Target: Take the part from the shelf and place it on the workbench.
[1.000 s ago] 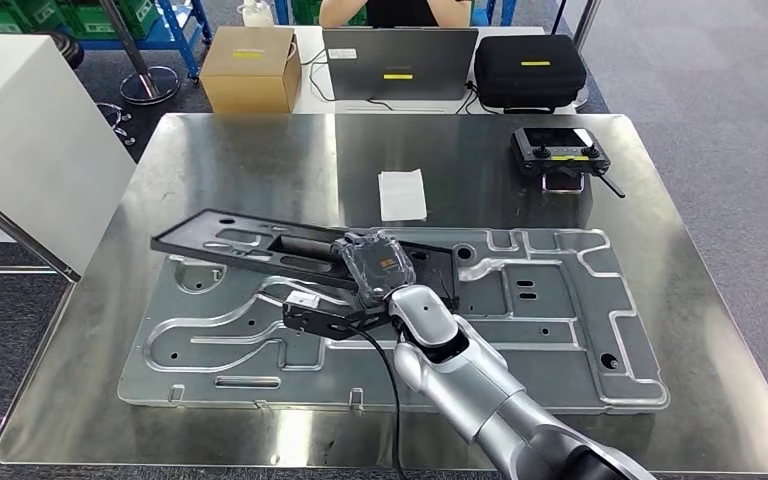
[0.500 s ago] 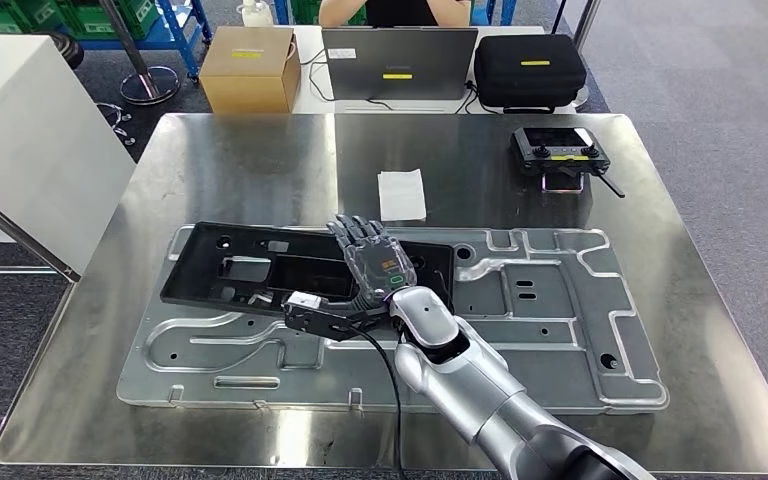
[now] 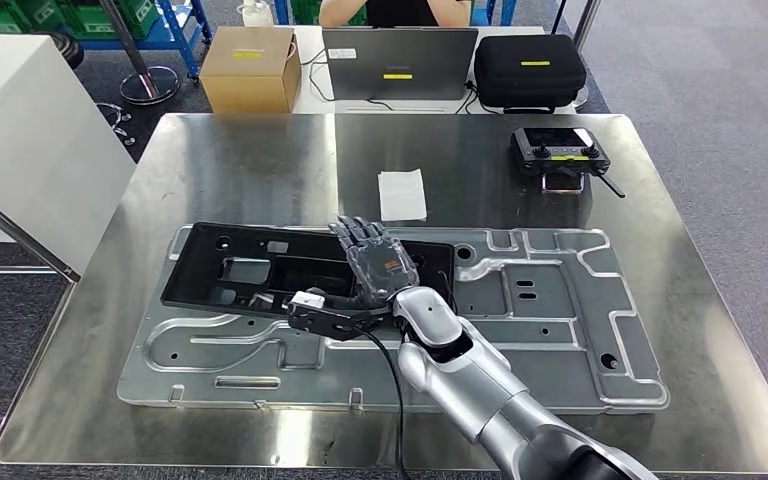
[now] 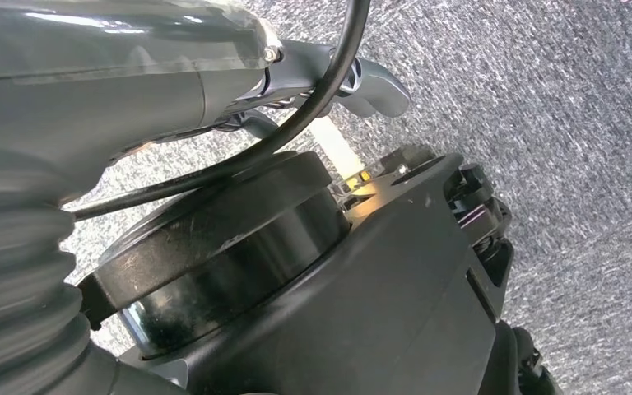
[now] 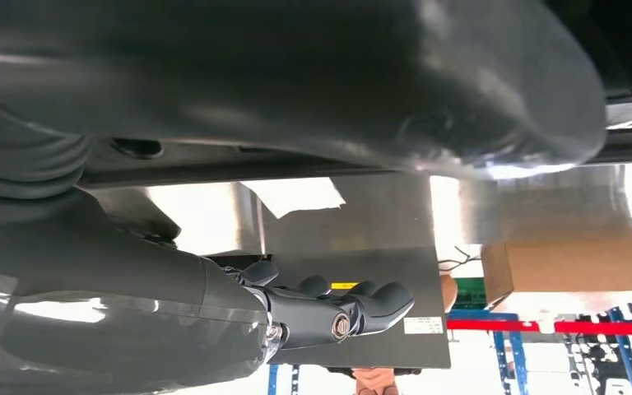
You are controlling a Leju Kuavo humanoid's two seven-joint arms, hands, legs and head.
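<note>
Since a second ago the black part [image 3: 305, 270] has dropped from a tilt, one end raised in the grip, to lying flat on the stamped metal panel [image 3: 560, 330], and the right hand [image 3: 375, 262] has let go, its fingers now straight and spread over the part's nearer end. It holds nothing; whether the fingertips still brush the plastic cannot be told. The part's long axis runs across the workbench [image 3: 240, 160], stretching from under the hand away toward the robot's left, so the hand sits at its right end, not its middle. Judging by this, the placing looks done, and the coming move is a straight lift and pull back toward the body, away from the part's length, without dragging it. The left hand [image 4: 362, 78] hangs over carpet floor, fingers loosely apart, gripping nothing.
</note>
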